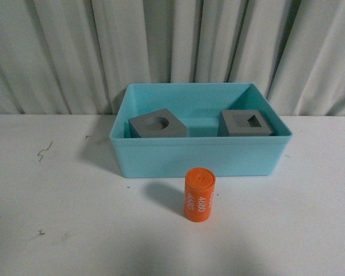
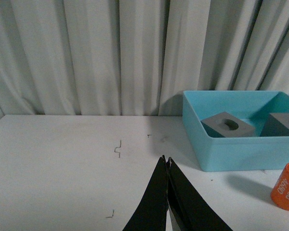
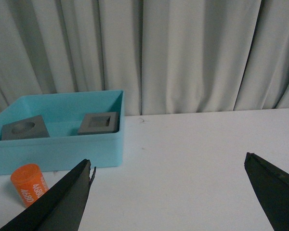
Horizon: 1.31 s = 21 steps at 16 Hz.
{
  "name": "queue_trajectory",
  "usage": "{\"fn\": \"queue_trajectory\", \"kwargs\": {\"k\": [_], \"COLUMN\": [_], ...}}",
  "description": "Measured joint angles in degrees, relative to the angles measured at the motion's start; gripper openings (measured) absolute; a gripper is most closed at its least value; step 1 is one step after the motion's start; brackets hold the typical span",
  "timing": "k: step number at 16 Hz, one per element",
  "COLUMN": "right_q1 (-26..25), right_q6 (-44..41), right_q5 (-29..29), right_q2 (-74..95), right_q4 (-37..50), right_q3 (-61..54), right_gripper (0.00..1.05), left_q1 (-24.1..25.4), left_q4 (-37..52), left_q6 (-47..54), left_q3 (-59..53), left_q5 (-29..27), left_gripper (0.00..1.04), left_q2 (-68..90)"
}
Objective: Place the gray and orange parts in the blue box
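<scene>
The blue box stands at the back middle of the white table. Inside it lie both gray cubes: the one with a round recess on the left and the one with a rectangular recess on the right. The orange cylinder, printed "4680", stands upright on the table just in front of the box. No arm shows in the front view. My left gripper is shut and empty, high over the table left of the box. My right gripper is wide open and empty, right of the box and cylinder.
A grey curtain hangs behind the table. Small dark marks dot the white tabletop on the left.
</scene>
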Motion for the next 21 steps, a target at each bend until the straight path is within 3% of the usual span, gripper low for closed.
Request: {"fn": "queue_trajectory", "kwargs": {"k": [6, 14, 16, 17, 18, 19, 20, 21], "right_q1": [0.0, 0.0, 0.2, 1.4, -1.8, -8.1, -8.0, -4.6], "right_q6": [0.0, 0.0, 0.2, 3.2, 6.9, 7.1, 2.4, -2.1], "right_q5": [0.0, 0.0, 0.5, 5.7, 7.8, 5.2, -4.0, -9.2], "right_q2": [0.0, 0.0, 0.2, 5.3, 19.0, 31.7, 49.9, 60.5], "right_q4": [0.0, 0.0, -1.0, -11.8, -12.5, -3.3, 11.1, 16.2], "right_q3": [0.0, 0.0, 0.1, 4.2, 8.9, 13.4, 23.5, 30.1], "right_gripper": [0.98, 0.98, 0.98, 0.98, 0.98, 0.98, 0.98, 0.98], "left_q1": [0.0, 0.0, 0.0, 0.0, 0.0, 0.0, 0.0, 0.0], "left_q4": [0.0, 0.0, 0.0, 0.0, 0.0, 0.0, 0.0, 0.0], "left_q6": [0.0, 0.1, 0.0, 0.1, 0.1, 0.1, 0.1, 0.1], "left_q3": [0.0, 0.0, 0.0, 0.0, 0.0, 0.0, 0.0, 0.0], "left_q5": [0.0, 0.0, 0.0, 0.0, 0.1, 0.0, 0.0, 0.0], "left_gripper": [0.03, 1.00, 0.97, 0.98, 0.98, 0.98, 0.98, 0.98], "left_q2": [0.0, 0.0, 0.0, 0.0, 0.0, 0.0, 0.0, 0.0]}}
